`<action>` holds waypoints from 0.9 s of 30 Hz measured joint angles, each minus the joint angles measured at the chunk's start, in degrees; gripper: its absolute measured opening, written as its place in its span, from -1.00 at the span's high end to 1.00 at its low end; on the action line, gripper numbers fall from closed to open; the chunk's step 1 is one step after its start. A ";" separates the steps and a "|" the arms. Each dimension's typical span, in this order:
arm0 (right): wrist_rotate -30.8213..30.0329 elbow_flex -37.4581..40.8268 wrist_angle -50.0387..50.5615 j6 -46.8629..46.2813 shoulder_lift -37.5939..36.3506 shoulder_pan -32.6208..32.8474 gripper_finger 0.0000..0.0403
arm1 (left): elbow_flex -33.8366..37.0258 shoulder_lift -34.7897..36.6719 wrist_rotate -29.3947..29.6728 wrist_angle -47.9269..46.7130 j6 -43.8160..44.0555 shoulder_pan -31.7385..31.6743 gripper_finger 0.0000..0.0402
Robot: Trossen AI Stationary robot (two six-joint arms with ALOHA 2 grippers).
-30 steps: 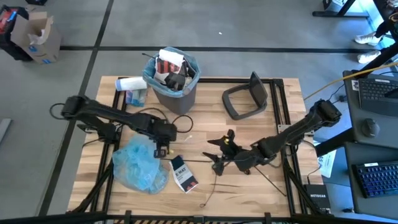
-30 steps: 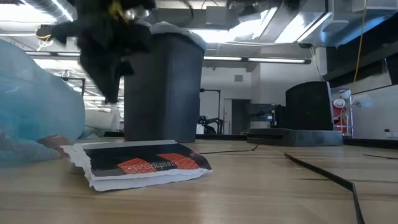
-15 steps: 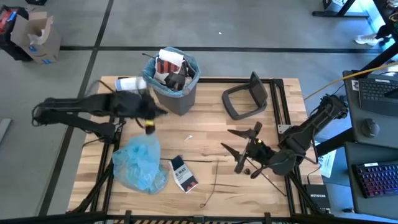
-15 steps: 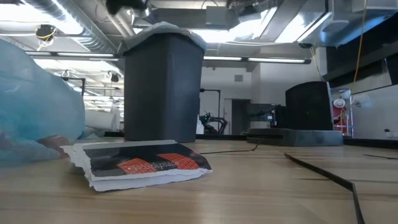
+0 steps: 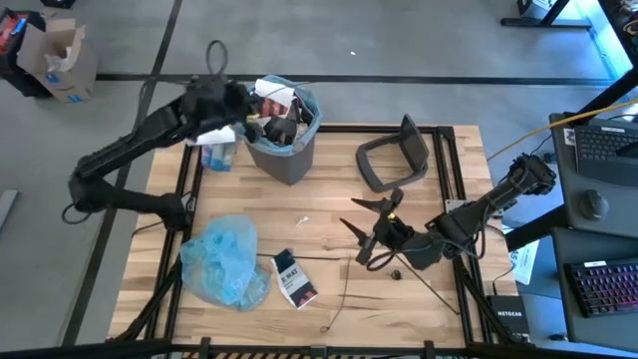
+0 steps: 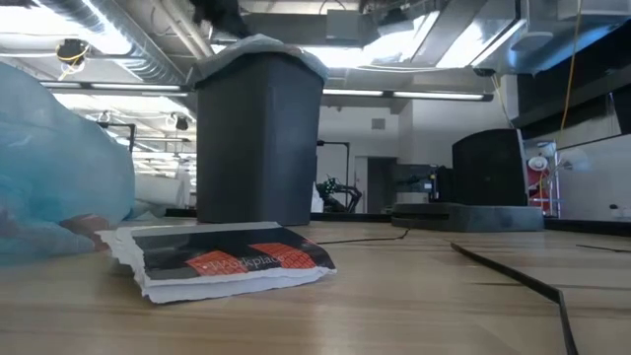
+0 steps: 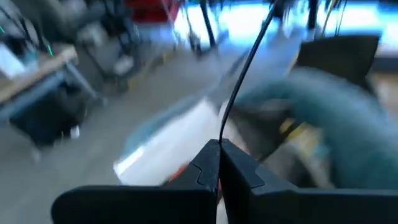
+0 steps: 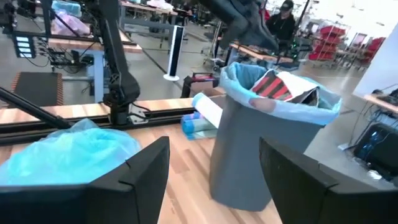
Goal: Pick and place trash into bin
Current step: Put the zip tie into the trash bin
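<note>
Left claw (image 5: 214,98) has swung up off the surface (image 5: 329,199) to the bin (image 5: 281,135) rim, at roughly eleven o'clock of the surface; its fingers are pressed together on a thin dark stick (image 7: 245,59). A second ago it worked low beside the blue bag (image 5: 224,261). Judgement: one piece of trash is about to be dropped, release pending.

Right claw (image 5: 371,231) hovers at four o'clock, fingers apart, holding nothing; it has drifted slightly.

Bin is already heaped. Remaining on the surface: printed packet (image 5: 293,278), blue bag, sticks (image 5: 344,297). Lid (image 5: 394,155) lies off, at one o'clock
</note>
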State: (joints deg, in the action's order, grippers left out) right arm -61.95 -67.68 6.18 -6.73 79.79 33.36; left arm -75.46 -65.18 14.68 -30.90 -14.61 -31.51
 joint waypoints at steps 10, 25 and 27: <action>1.14 -0.02 5.55 -8.84 0.31 -0.02 -0.17 | -0.13 -8.00 -3.68 -12.06 3.35 -5.18 0.85; 1.25 0.00 6.18 -9.98 0.72 -0.02 -0.17 | -9.20 -1.23 -24.62 -16.00 9.08 -0.42 -0.06; 2.12 -0.01 6.14 -10.36 0.93 -0.02 -0.17 | -9.20 0.16 -27.77 -18.03 9.93 3.20 -0.08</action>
State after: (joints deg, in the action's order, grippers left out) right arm -59.84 -67.69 12.32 -17.08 80.72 33.34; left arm -84.66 -65.03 -13.09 -48.92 -4.69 -28.31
